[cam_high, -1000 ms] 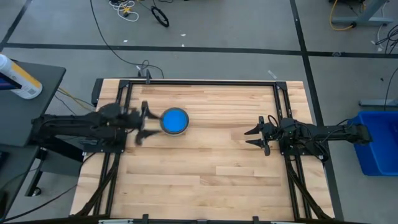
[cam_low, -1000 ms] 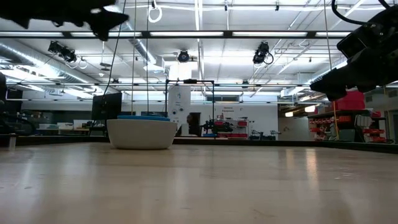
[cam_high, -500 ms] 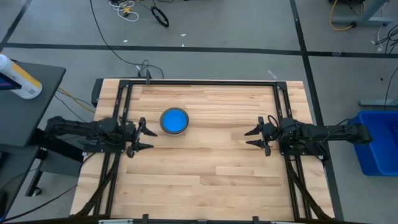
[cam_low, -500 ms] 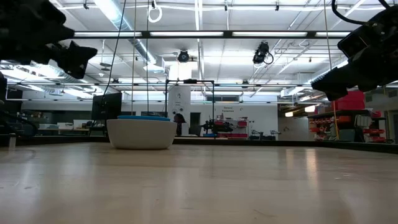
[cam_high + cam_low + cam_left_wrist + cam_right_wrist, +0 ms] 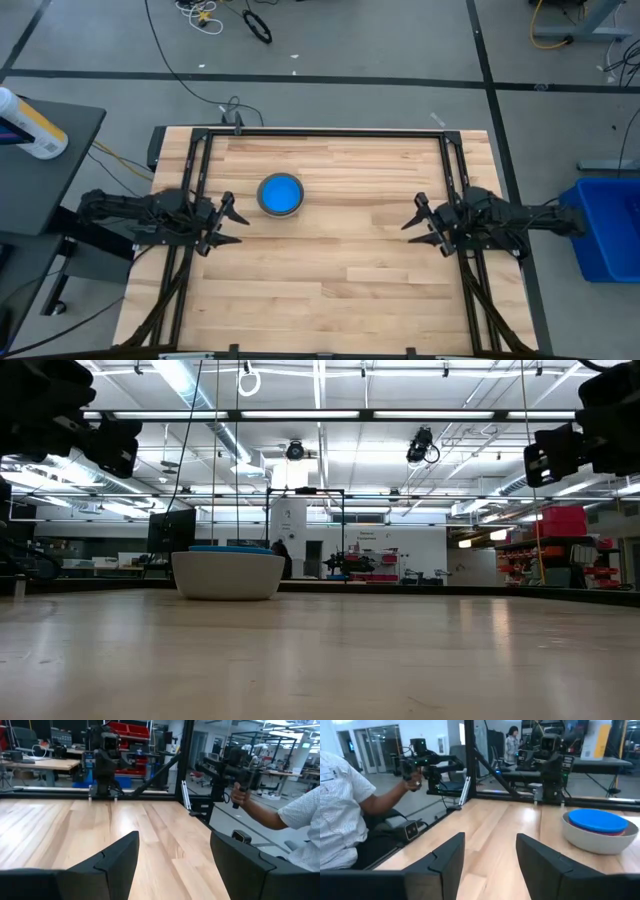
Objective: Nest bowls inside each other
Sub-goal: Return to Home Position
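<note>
we see one stack of smooth, round plastic bowls (image 5: 281, 194) on the pale, planked wooden table (image 5: 340, 270), toward the left arm's side: a pale grey bowl (image 5: 590, 840) outermost, a light blue bowl (image 5: 598, 820) on top and a thin red edge (image 5: 621, 833) between, so we count only three. the left gripper (image 5: 233, 221) hovers near the stack and the right gripper (image 5: 412, 220) well apart at the table's right side, two in all, each with its two dark, angular fingers (image 5: 115, 862) spread wide around nothing.
</note>
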Robot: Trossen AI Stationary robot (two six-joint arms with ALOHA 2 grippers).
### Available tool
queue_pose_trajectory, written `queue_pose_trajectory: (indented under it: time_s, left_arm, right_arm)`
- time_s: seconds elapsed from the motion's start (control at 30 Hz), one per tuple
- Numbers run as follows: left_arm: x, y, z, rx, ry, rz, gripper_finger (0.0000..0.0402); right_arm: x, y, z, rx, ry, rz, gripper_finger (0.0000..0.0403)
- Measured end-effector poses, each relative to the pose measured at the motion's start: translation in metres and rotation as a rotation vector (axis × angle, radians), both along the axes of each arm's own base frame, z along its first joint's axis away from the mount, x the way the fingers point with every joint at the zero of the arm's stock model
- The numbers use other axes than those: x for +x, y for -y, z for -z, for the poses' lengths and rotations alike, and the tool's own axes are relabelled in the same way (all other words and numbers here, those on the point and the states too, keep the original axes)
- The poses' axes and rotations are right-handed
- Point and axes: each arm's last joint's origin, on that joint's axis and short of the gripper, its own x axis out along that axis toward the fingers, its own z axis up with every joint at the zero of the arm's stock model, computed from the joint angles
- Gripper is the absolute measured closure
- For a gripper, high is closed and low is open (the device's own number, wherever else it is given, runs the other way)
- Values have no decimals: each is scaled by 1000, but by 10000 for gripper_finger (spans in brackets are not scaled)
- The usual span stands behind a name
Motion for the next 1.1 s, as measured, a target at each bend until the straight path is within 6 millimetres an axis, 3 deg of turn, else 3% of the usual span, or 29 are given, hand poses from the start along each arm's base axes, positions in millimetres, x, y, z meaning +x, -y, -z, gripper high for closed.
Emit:
queue_pose_trajectory:
  time_s: [0.13, 0.37, 1.1]
  left_arm:
    - [0, 0, 0, 0, 0, 0, 146]
    - [2, 0, 2, -2, -30, 0, 146]
    - [8, -3, 9, 16, -101, -121, 146]
  right_arm:
    - [-7, 2, -7, 13, 13, 57, 216]
    - [-11, 9, -6, 0, -92, 310, 208]
    - [-10, 9, -5, -16, -94, 310, 211]
